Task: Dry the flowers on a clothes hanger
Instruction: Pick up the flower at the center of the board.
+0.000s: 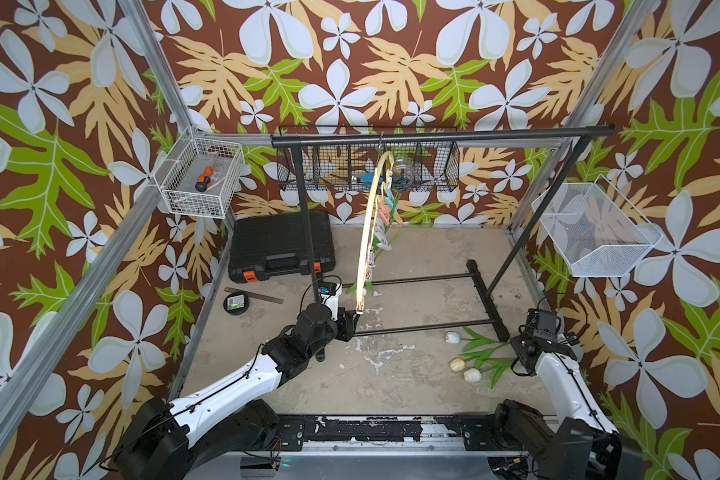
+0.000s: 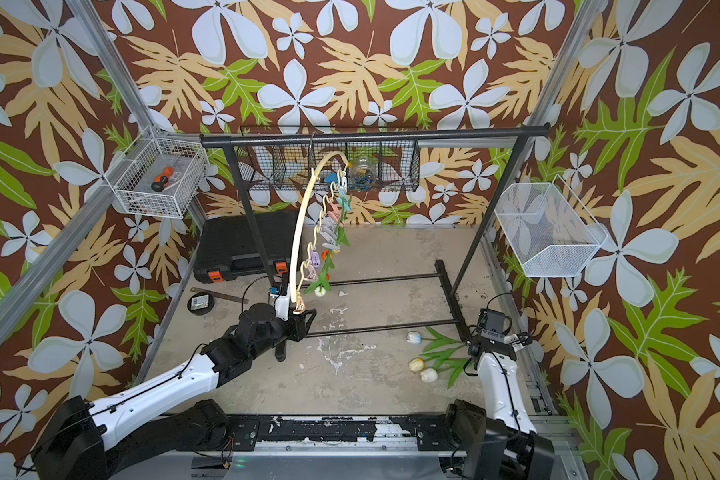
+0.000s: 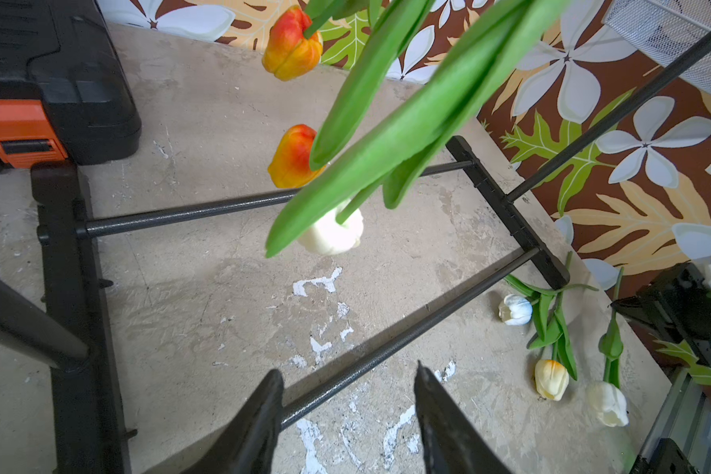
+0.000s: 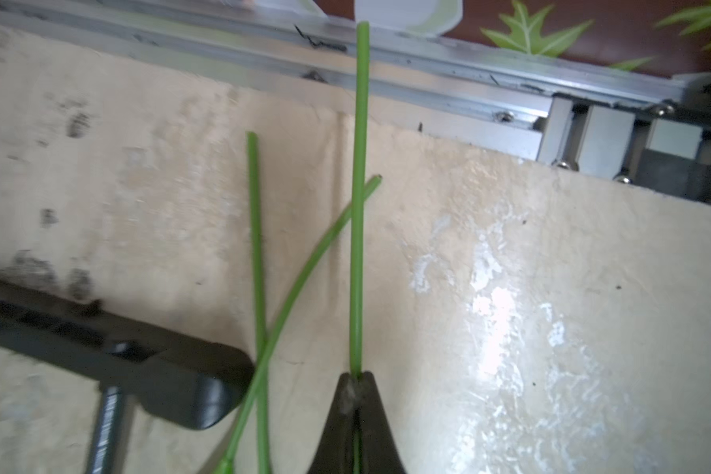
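Pickup of the next flower looks to be the step in hand. Nearest, the right gripper point(image 4: 356, 375) is pinched fully closed on one thin green stem point(image 4: 358, 205), low over the table point(image 4: 551, 287), w/ the stem running straight out past the tips; which head belongs to it I cannot tell. Two other stems point(image 4: 257, 246) lie just beside it, crossing each other close to the jaws. The table tulips point(image 1: 457, 365), three heads in all, lie just in front of the right arm, near the foot of the garment rack point(image 1: 489, 299). Further out, the left gripper point(image 3: 349, 369) stands approx. half open w/ nothing btwn its fingers, close by the low end of the clothes hanger point(image 1: 364, 243). That hanger hangs by its hook from the rack's top bar, and three hung tulips point(image 3: 294, 158) dangle head-down below its clothespins point(image 2: 329, 232): two orange, one white. So prob. half the job is done. Next move, I judge: lift the held stem clear w/o dragging the two crossing ones, carry it up to a free pin, and have the left gripper steady the hanger or press the pin open, since the hanger can swing.
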{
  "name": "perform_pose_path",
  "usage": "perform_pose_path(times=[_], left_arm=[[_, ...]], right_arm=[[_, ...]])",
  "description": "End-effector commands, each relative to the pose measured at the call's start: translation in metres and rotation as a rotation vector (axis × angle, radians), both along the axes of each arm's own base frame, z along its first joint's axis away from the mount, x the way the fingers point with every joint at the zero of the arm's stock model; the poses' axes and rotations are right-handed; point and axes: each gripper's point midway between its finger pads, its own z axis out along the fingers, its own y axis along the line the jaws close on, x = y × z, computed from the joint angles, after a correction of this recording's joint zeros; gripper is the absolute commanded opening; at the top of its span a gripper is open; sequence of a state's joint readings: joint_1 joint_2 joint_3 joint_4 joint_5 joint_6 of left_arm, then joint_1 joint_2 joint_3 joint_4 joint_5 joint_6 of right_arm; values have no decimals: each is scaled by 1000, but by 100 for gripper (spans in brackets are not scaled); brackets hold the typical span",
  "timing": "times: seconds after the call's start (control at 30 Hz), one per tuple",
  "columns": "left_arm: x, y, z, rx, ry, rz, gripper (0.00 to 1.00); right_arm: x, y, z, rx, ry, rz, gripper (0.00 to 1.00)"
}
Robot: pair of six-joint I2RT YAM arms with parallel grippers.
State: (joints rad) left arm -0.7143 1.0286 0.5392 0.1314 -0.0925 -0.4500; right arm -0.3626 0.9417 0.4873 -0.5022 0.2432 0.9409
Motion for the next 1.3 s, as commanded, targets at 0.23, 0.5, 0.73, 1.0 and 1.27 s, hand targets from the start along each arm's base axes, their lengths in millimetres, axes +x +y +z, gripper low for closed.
perform_pose_path(times=[0.23,0.5,0.73,1.0,1.27], left_arm=[[0,-2,27,-71,-36,2,54],[-1,2,46,-93,-51,23,54],[-3,18,68,-81,-91,74,54],[-3,22,127,-61,-212,48,56],[13,21,157,-7,-226,-57,63]], right_arm=[[40,20,109,-140,-372,286,0],[72,119,210,-170,-908,905,0],[59,157,249,-180,-1128,1124,0],[40,195,291,-286,-1286,1355,0],[29,239,315,-287,-1429,1542,0]])
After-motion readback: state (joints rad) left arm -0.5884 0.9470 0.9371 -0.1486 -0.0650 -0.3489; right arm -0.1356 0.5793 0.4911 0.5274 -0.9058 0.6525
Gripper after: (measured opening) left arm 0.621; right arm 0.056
